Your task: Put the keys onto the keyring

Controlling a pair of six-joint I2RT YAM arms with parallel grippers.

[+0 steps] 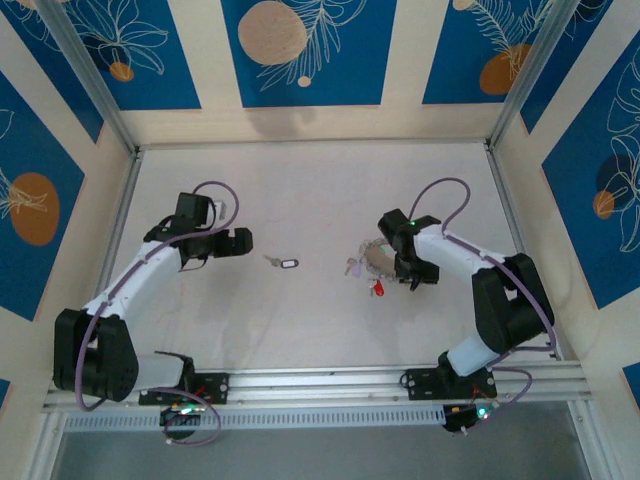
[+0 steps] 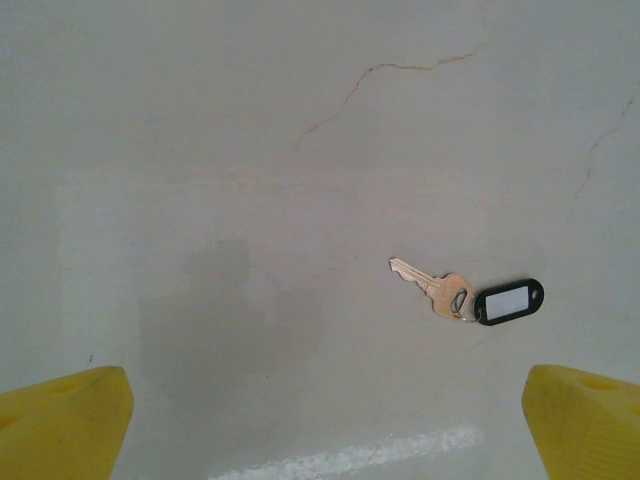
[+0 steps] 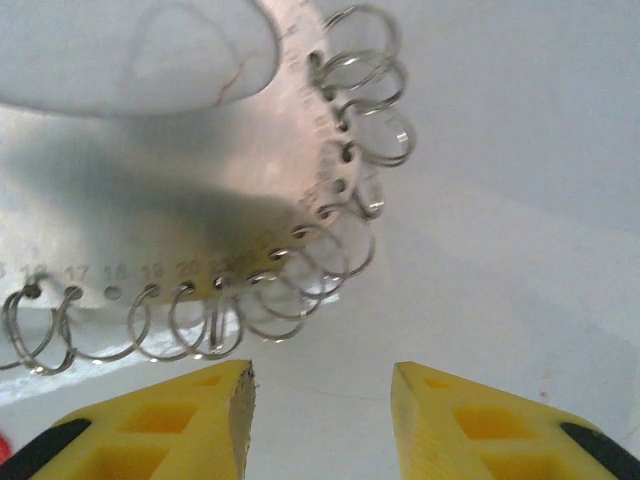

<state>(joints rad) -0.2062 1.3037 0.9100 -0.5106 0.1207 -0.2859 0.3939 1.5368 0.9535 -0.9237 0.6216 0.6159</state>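
Note:
A brass-coloured key [image 2: 435, 286] joined to a black tag with a white label [image 2: 509, 301] lies flat on the table, beyond and to the right of my open left gripper [image 2: 325, 430], well clear of its yellow fingertips [image 2: 70, 420]. From above, this key [image 1: 283, 263] sits just right of the left gripper [image 1: 245, 242]. My right gripper [image 1: 392, 262] is open and empty over a cluster with a red tag [image 1: 377, 288] and a lilac tag [image 1: 352, 266]. Its fingertips [image 3: 170, 420] sit just below a numbered metal plate [image 3: 150, 210] strung with several small wire rings [image 3: 300, 270]. The large keyring loop is hidden.
The pale table [image 1: 300, 190] is boxed in by aluminium posts and blue patterned walls. A metal rail [image 1: 320, 385] runs along the near edge by the arm bases. A white scuff mark [image 2: 360, 455] lies on the surface between the left fingers.

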